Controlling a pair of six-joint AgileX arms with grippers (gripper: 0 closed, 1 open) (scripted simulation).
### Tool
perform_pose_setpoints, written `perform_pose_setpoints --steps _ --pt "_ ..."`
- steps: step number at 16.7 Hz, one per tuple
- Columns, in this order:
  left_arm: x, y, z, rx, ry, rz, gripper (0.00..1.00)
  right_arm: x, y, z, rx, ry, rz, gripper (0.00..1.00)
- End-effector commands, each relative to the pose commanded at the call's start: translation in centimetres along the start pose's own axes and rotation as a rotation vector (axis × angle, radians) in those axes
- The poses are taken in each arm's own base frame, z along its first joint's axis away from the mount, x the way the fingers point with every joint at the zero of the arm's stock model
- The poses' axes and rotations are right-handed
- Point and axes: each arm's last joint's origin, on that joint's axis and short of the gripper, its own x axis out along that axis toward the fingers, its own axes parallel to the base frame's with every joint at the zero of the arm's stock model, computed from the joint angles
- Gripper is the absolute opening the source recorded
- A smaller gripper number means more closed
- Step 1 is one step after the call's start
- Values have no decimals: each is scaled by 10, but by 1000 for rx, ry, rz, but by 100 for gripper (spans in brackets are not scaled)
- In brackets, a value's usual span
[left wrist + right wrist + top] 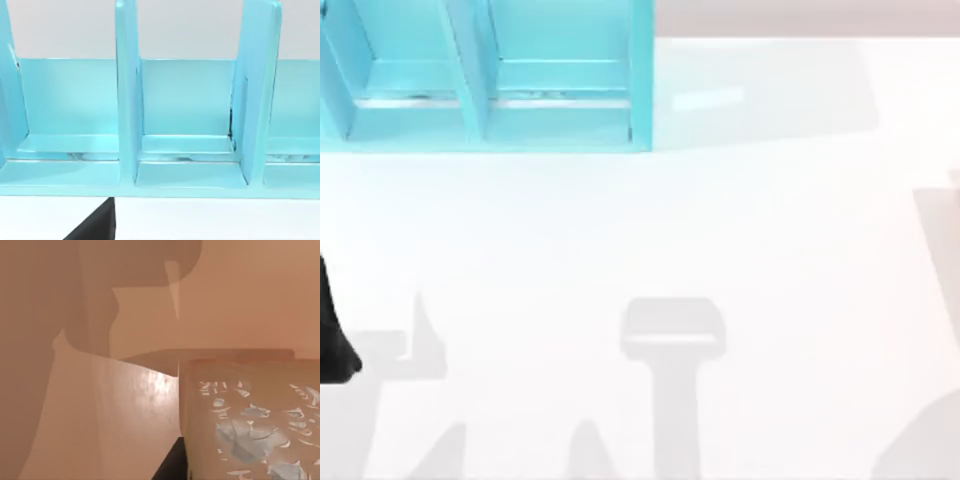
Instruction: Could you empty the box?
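In the right wrist view I am looking into the box, whose tan cardboard walls (240,300) close in on all sides. A tan packet with a pale blue and white pattern (250,425) stands inside it against a wall. A dark sliver of my right gripper (170,467) sits low beside the packet. A black part of my left arm (335,340) shows at the table's left edge in the top view. A dark piece of my left gripper (95,225) points toward the blue shelf.
A light blue shelf unit (490,80) with upright dividers stands at the back left of the white table (640,230). Its open compartments (185,110) face my left wrist camera. Grey shadows lie across the front of the table.
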Motion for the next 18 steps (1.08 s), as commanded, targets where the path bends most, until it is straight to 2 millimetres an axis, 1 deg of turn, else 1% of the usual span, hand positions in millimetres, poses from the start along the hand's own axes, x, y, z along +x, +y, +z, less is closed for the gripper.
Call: perform_pose_setpoints --steps 2,5,8,10,12,16,18 --pt "0 0 0 0 0 0 100 -18 -3 3 2 3 1 0" --pt "0 0 0 0 0 0 100 -54 -4 6 -2 10 6 0" --pt "0 0 0 0 0 0 100 -93 -2 2 -4 17 10 0" --pt "0 0 0 0 0 0 100 -112 0 0 -5 10 6 0" --pt "0 0 0 0 0 0 100 -120 1 -2 -6 4 2 0" --pt "0 0 0 0 0 0 100 -118 2 0 -5 8 5 0" --pt "0 0 0 0 0 0 100 -116 9 6 -5 8 6 0"
